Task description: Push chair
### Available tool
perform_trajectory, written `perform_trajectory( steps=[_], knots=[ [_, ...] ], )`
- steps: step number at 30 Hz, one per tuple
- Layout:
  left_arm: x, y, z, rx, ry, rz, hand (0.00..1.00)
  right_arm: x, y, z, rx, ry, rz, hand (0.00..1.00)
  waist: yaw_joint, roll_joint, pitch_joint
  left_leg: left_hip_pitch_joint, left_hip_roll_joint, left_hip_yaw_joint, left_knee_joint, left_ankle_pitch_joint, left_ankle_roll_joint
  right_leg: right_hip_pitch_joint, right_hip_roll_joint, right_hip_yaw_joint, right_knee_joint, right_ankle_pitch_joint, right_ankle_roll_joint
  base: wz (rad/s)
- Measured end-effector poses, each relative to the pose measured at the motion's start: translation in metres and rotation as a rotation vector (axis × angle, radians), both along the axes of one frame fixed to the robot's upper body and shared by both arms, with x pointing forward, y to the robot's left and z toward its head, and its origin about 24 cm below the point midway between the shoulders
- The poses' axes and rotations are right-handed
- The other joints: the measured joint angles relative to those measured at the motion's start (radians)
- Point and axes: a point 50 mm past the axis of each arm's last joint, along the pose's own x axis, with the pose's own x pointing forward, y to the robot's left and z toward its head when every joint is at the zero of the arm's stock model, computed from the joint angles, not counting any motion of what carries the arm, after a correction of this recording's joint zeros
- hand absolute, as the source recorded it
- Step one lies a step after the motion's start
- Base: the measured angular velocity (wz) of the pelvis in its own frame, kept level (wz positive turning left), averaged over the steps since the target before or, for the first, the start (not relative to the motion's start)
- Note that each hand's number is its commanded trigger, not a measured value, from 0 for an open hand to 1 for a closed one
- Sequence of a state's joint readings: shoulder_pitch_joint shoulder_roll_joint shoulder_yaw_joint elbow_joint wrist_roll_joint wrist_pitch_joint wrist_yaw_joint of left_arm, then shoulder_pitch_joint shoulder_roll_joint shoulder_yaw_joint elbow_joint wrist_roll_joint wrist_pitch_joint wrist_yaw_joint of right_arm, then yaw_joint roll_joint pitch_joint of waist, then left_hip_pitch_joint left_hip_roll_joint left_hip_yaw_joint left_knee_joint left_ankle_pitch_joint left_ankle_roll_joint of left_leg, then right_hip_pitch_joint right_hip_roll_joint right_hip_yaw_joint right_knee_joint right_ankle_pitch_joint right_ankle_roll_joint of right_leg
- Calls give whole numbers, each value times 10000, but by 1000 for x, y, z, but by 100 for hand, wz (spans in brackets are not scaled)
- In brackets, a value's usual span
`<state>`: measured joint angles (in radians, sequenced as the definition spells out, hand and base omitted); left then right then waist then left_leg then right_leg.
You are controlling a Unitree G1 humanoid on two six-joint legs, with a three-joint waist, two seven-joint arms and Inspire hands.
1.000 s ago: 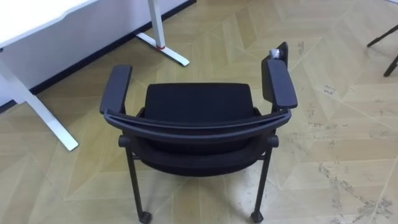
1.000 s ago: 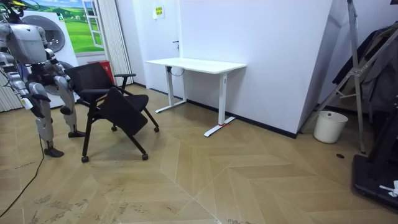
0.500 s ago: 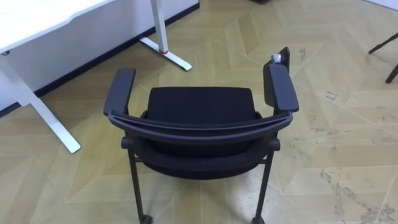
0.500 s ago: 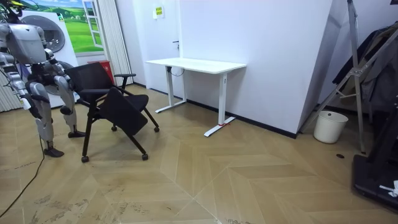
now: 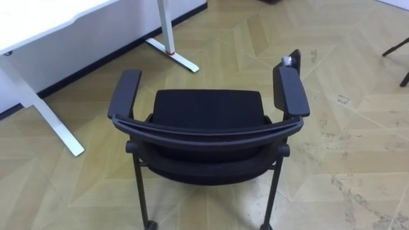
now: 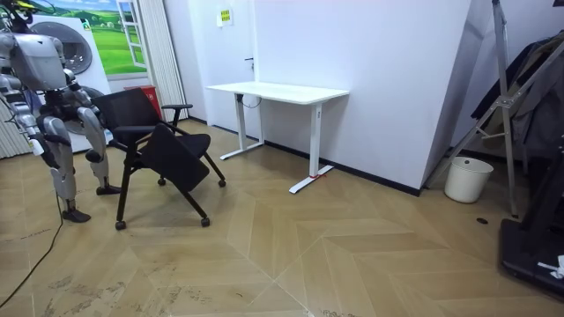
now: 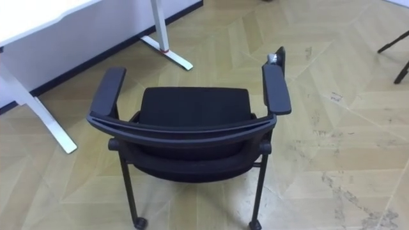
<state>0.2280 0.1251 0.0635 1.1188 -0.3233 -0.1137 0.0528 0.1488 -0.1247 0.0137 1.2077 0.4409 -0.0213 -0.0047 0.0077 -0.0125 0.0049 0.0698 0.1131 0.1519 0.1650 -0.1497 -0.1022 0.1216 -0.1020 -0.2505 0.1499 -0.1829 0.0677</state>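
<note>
Room view puts the robot at the far left edge, partly cut off, standing close behind the chair (image 5: 208, 112) and facing it. Its right hand (image 6: 55, 145) and left hand (image 6: 91, 132) are too small there to read, so I cannot tell whether the fingers are straight or curled, nor whether either hand touches the chair. From the head camera, the chair's rear legs run down to the bottom edge, where the casters (image 5: 150, 225) are clipped. The front legs are hidden under the seat. A small grey piece and a dark upright plate sit at the front tip of the right armrest (image 5: 291, 89), but I cannot make out what they are. The white desk (image 5: 32, 16) is cut off at the upper left, with little more than a corner of its top and its white legs in sight. Two dark struts (image 5: 399, 54) enter at the right edge and cannot be identified. The chair stands on the wooden floor (image 5: 358, 128) between the robot and the desk, apart from the desk's feet. Its back is toward the robot and its seat faces away, toward the top of the eye views. The curved back rail (image 5: 208, 131) runs left to right, and the left armrest (image 5: 124, 92) and its mate point away from the robot.
</note>
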Motion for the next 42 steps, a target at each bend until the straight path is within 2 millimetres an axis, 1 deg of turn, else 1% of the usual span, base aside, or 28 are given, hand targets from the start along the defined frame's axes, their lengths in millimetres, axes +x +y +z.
perform_trajectory(
  steps=[2, 4, 8, 10, 12, 13, 15, 16, 17, 18, 19, 21, 22, 23, 25, 26, 29, 30, 32, 33, 38, 40, 42],
  knots=[
    [-5, 5, 1, 335, 122, 463, 0, 2, -2, 0, -41, -48, -140, 0, 9, 7, 7, 27, -3, 0, -1, 0, 0, 26, -3, 18, -1, -9, 2, 0],
    [-4, 11, 3, 815, 139, 812, 0, 3, -4, 1, -142, -91, -342, 0, 9, 60, -12, 40, -4, 0, -1, 0, 0, 41, -4, 18, 1, -10, 3, 0],
    [-7, 34, 12, 2418, 326, 1614, 0, 2, -12, 3, -549, -61, -784, 0, 14, 142, 1, 134, -5, -5, -4, 0, 1, 140, -5, 12, 5, -10, 3, 0],
    [-2, 43, 17, 3158, 234, 1746, 0, 2, -16, 4, -684, -95, -1058, 0, 14, 188, -3, 116, -8, -10, -5, -1, 1, 138, -3, 13, 5, -11, 5, 5],
    [7, 56, 27, 4264, -88, 1789, 0, 2, -20, 5, -808, -110, -1153, 0, 7, 225, -9, 99, -11, -8, -4, -2, 4, 139, -3, -12, 24, -13, 8, 5],
    [11, 60, 30, 4534, -201, 1797, 0, 2, -21, 5, -830, -128, -1163, 0, 3, 242, -14, 97, -11, -8, -3, -4, 7, 139, -3, -13, 27, -13, 7, 0],
    [29, 72, 45, 5875, -877, 1378, 0, 2, -27, 7, -1043, -131, -1155, 0, 9, 345, -21, 93, -19, -34, -1, -10, 18, 149, -3, -3, 23, -11, 6, 0],
    [33, 74, 48, 6214, -1032, 1230, 0, 2, -29, 7, -1086, -128, -1147, 0, -5, 383, -32, 104, -22, -42, -3, -10, 18, 161, -3, 7, 22, -10, 6, 0],
    [41, 78, 55, 6801, -1272, 937, 0, 1, -31, 8, -1168, -111, -1103, 0, -36, 457, -65, 123, -25, -44, -3, -10, 18, 180, -3, 23, 22, -10, 5, 0],
    [49, 80, 60, 7282, -1499, 688, 0, 2, -33, 8, -1231, -125, -1072, 0, -53, 526, -69, 128, -27, -59, -2, -10, 18, 197, -2, 15, 22, -10, 5, 0],
    [53, 81, 63, 7478, -1658, 576, 0, 3, -33, 9, -1261, -145, -1018, 0, -74, 562, -87, 126, -27, -72, -1, -10, 19, 197, -2, 12, 25, -10, 5, 0],
    [71, 80, 77, 8412, -2364, -281, 0, 2, -34, 9, -1275, -139, -1008, 0, -146, 681, -98, 134, -28, -90, 7, -9, 19, 204, 1, 35, 25, -10, 4, 0],
    [76, 80, 81, 8660, -2572, -492, 0, 2, -34, 9, -1271, -133, -1023, 0, -150, 703, -99, 130, -28, -101, 9, -9, 19, 204, 1, 25, 27, -10, 4, 3],
    [85, 80, 88, 9184, -2913, -865, 0, 2, -34, 9, -1274, -116, -1034, 0, -196, 678, -70, 120, -36, -137, 8, -9, 20, 204, 1, 15, 28, -10, 4, 3],
    [94, 81, 98, 9863, -3293, -1260, 0, 3, -34, 9, -1251, -158, -1086, 0, -311, 706, -70, 113, -38, -138, -2, -9, 20, 211, 0, 11, 11, -16, 4, 2],
    [103, 80, 103, 10244, -3546, -1692, 0, 2, -34, 9, -1224, -147, -1121, 0, -340, 732, -64, 111, -38, -137, -3, -9, 20, 210, 1, 17, 5, -19, 4, 0],
    [121, 72, 116, 11005, -4206, -2723, 0, -3, -34, 8, -1157, -78, -1227, 0, -339, 730, -60, 95, -43, -130, -13, -9, 20, 195, 0, 19, 0, -22, 5, 0],
    [128, 70, 121, 11191, -4468, -2920, 0, -3, -34, 8, -1142, -82, -1219, 0, -420, 711, -53, 74, -43, -130, -14, -9, 20, 174, 0, 19, -5, -22, 4, 0],
    [136, 65, 129, 11546, -4877, -3296, 0, -2, -33, 8, -1112, -79, -1262, 0, -553, 725, -70, 63, -43, -131, -12, -9, 20, 167, 0, 14, -6, -22, 4, 0],
    [140, 62, 134, 11787, -5125, -3622, 0, -2, -33, 8, -1102, -76, -1280, 0, -603, 700, -54, 91, -43, -123, -13, -9, 20, 198, 0, 32, -6, -22, 4, 0],
    [153, 47, 146, 12609, -5823, -4899, 0, -4, -32, 7, -972, 1, -1244, 0, -799, 625, -29, 137, -43, -77, -11, -9, 20, 205, 0, 109, -7, -21, 3, -3],
    [156, 42, 146, 12855, -5906, -5424, 0, -4, -32, 7, -885, -44, -1227, 0, -835, 632, -27, 154, -43, -67, -12, -9, 19, 206, 1, 202, -7, -21, 2, -5],
    [161, 31, 145, 12986, -6046, -6175, 0, -4, -31, 7, -757, -109, -1379, 0, -867, 669, -28, 160, -43, -65, -15, -9, 20, 206, 2, 218, -7, -20, 2, 0]
  ],
)
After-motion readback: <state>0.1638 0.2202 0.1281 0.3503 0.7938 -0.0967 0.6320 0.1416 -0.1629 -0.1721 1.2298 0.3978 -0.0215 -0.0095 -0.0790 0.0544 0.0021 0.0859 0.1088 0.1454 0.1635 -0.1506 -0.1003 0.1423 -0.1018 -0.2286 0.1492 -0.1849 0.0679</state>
